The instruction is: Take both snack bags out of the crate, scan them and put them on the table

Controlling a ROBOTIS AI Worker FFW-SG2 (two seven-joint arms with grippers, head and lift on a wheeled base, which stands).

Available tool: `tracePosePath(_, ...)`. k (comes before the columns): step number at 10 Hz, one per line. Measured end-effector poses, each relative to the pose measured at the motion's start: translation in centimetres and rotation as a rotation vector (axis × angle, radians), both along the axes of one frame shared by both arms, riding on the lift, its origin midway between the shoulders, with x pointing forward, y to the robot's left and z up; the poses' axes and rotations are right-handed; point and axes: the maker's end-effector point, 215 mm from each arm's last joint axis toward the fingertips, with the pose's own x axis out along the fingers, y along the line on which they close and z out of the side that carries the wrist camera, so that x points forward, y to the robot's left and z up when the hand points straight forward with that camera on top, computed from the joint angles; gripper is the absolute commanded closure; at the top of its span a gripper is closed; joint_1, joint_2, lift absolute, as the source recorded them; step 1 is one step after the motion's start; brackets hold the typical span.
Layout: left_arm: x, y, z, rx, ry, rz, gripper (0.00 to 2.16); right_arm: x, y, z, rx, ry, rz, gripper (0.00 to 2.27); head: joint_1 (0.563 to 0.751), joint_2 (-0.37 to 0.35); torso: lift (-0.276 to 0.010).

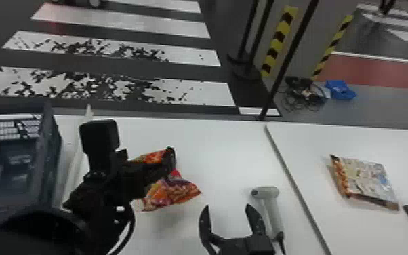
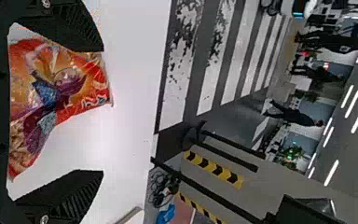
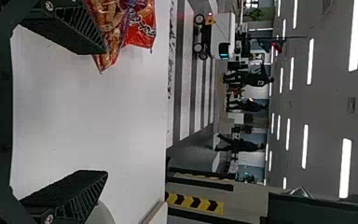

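White tabletop (image 1: 220, 145) in two sections, parted by one grey seam (image 1: 279, 152), with a dark floor striped in white (image 1: 210, 93) beyond its far edge; over the left section is the black left gripper (image 1: 169, 161), its two flat fingers spread, and the wrist view shows the red and orange glossy plastic snack bag (image 1: 172, 193) in the gap, closer to one finger; whether it touches finger or table I cannot tell.

The black right gripper (image 1: 227, 207) has both fingers wide apart too, nearer the robot; the one pale grey plastic scanner (image 1: 272, 210) lies just beside its right finger, handle toward the robot.

Two snack bags, counted; the second, a pale, multicoloured shiny one (image 1: 366, 179), lies on the right section, its long axis slanting from far left to near right; the first points one corner right, its long axis partly hidden by the gripper; bare tabletop runs from it to the far edge and seam; one blue-grey plastic crate (image 1: 49, 152) stands at the left.
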Motion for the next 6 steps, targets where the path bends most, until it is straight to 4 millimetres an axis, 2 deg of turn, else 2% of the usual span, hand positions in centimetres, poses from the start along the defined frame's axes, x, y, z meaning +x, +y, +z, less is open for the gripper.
tracePosePath(3,-0.1,5.7,2.6,0.099,-0.128,0.04,0.07,0.9,-0.2,1.8,0.007,-0.035,-0.008,0.08,0.695,-0.136,-0.094)
tracePosePath(6,-0.1,10.1,7.7,0.169,-0.392,0.092,0.08,2.6,-1.0,4.3,0.015,-0.055,-0.028,0.07,0.695,-0.088,-0.094)
